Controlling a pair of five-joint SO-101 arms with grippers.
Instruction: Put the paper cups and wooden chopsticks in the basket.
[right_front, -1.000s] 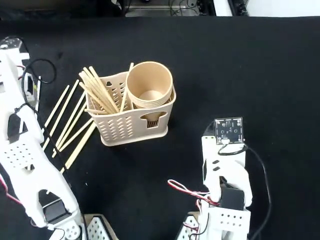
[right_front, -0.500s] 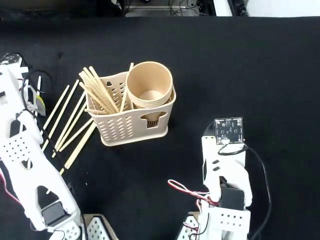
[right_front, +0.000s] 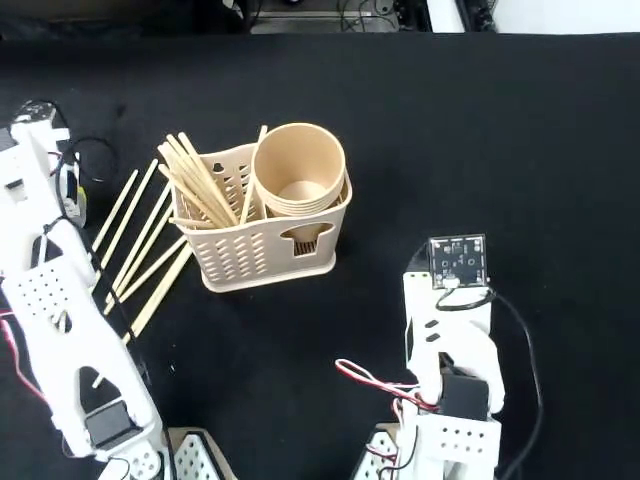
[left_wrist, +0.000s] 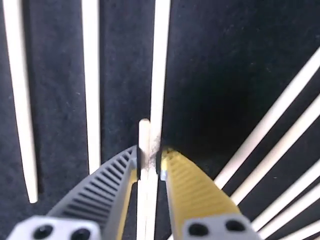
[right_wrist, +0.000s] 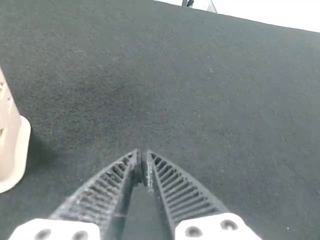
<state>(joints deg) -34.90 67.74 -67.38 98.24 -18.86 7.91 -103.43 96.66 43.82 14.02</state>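
Note:
A beige slotted basket (right_front: 255, 250) stands left of the middle of the black table. Nested paper cups (right_front: 300, 170) sit in its right half, and several wooden chopsticks (right_front: 195, 180) lean in its left half. More chopsticks (right_front: 135, 245) lie loose on the cloth to the basket's left. My left arm (right_front: 50, 290) reaches over them. In the left wrist view my left gripper (left_wrist: 148, 159) is shut on two chopsticks side by side; I cannot tell if they are lifted. My right gripper (right_wrist: 141, 167) is shut and holds nothing, low over bare cloth.
My right arm (right_front: 450, 340) is folded at the front right, well away from the basket. A corner of the basket (right_wrist: 10, 150) shows in the right wrist view. Other loose chopsticks (left_wrist: 91, 75) lie close on both sides of the held ones.
My left arm has shifted a little toward the basket over the loose chopsticks. The right arm, basket and cups have not moved.

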